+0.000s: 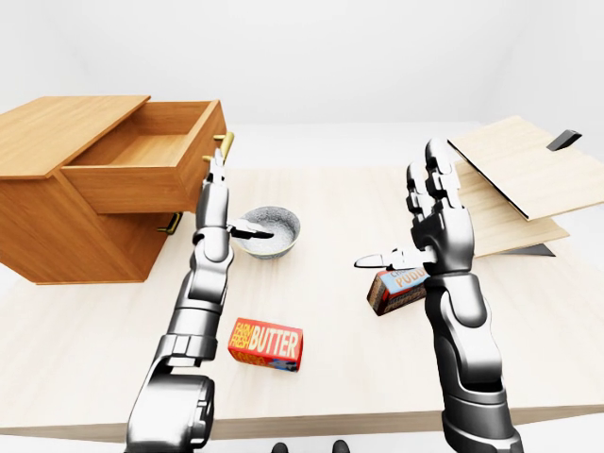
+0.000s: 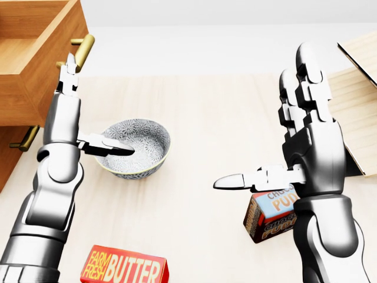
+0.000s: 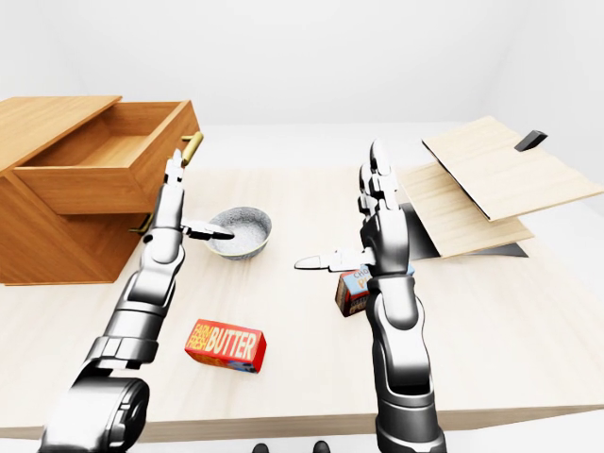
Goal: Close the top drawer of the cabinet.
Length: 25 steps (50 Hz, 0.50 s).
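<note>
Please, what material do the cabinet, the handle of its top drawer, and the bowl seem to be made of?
The cabinet looks like wood with a matte finish: warm brown with visible grain lines. The top drawer's handle seems to be brass-like metal, golden and shiny. The bowl looks like glazed ceramic, grey-white with a fine speckled pattern, though a render leaves this uncertain.

The wooden cabinet is sitting at the table's left in the left-eye view; its top drawer is standing pulled well out, seemingly empty; a brass handle is showing on its face.
</note>
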Available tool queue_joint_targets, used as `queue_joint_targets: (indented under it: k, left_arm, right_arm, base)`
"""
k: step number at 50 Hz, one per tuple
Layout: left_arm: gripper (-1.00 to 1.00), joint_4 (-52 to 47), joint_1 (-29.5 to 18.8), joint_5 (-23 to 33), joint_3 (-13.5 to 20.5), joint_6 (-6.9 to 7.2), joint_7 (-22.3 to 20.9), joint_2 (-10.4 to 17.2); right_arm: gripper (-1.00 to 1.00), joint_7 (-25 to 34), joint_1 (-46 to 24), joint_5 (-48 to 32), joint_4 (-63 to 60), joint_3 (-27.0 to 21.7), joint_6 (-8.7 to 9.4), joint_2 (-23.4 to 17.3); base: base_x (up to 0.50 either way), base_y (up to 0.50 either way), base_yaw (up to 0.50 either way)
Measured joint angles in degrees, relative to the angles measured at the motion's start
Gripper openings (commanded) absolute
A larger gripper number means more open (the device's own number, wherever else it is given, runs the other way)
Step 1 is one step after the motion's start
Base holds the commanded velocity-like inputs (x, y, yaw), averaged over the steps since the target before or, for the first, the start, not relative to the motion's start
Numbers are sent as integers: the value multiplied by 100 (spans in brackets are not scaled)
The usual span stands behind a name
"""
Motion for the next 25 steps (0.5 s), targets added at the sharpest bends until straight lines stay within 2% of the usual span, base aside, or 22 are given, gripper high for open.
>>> queue_joint_targets:
  k: [10,25]
  left_arm:
    - [100,428,-85,137,74,0,310,187]
    - [100,64,233,59,319,0,402,477]
  right_arm:
    - [100,3,20,-11,-5,5,0,6]
    - [100,16,38,-12,7,3,0,6]
  base:
    - [0,0,0]
    - [0,0,0]
